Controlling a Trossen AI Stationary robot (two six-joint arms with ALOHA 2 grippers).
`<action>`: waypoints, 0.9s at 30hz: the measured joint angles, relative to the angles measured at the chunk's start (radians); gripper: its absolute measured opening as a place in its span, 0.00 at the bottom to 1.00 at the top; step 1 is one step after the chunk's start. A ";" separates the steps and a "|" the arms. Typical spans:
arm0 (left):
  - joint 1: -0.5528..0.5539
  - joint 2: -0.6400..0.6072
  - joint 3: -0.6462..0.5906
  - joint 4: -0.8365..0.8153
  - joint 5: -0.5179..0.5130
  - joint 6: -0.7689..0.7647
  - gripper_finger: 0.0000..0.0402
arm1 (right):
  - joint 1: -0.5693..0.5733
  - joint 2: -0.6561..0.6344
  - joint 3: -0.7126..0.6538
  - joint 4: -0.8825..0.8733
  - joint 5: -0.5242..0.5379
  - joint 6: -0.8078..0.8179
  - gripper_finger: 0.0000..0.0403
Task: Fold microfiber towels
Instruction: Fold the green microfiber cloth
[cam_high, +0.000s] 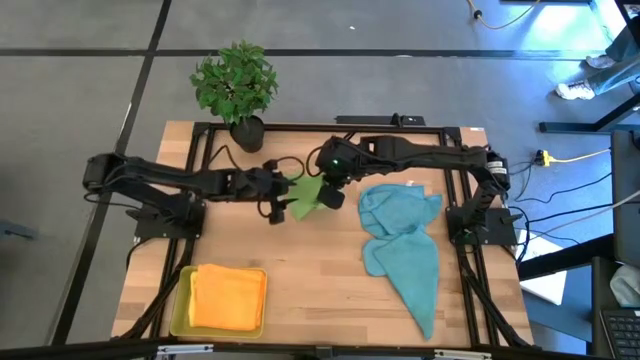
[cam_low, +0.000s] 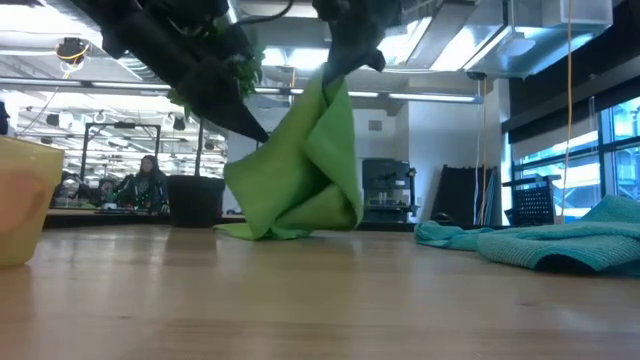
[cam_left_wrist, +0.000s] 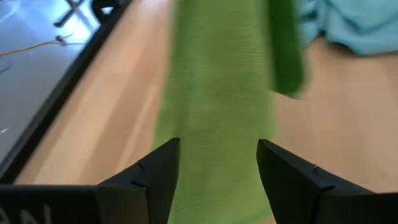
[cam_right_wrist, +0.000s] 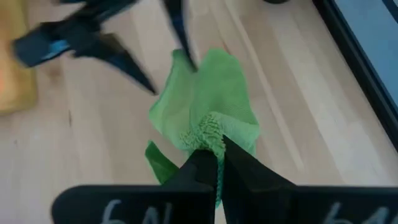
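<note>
A green microfiber towel (cam_high: 306, 192) hangs bunched from my right gripper (cam_right_wrist: 216, 149), which is shut on it above the table's far middle. Its lower edge (cam_low: 262, 232) lies on the wood. My left gripper (cam_left_wrist: 217, 146) stands open just left of it. Its two fingers are on either side of a hanging strip of the green towel (cam_left_wrist: 217, 93). A teal-blue towel (cam_high: 402, 245) lies crumpled on the right. An orange towel (cam_high: 228, 297) lies folded in the yellow tray (cam_high: 180, 312). My right gripper pinches a bunched fold at the green towel's top (cam_right_wrist: 208, 132) between its two fingers, several layers together. The fingers slant down from above, coming from the table's right. The towel hangs slack below them, with its bottom edge resting on the table. Whether my left gripper touches the towel, I cannot tell.
A potted plant (cam_high: 236, 85) stands at the far left edge. The yellow tray sits at the near left corner. Bare wood (cam_high: 320, 290) lies between the tray and the teal-blue towel. A black frame (cam_high: 200, 150) runs round the table.
</note>
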 joint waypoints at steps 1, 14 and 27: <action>0.017 -0.001 0.000 0.003 0.000 0.001 0.51 | 0.006 0.000 0.002 0.000 0.000 0.000 0.02; 0.153 0.027 0.002 0.008 0.346 0.033 0.52 | 0.060 0.000 0.004 0.001 0.025 -0.019 0.02; 0.189 0.042 0.002 0.073 0.394 0.124 0.52 | 0.119 0.000 0.004 0.001 0.027 -0.023 0.02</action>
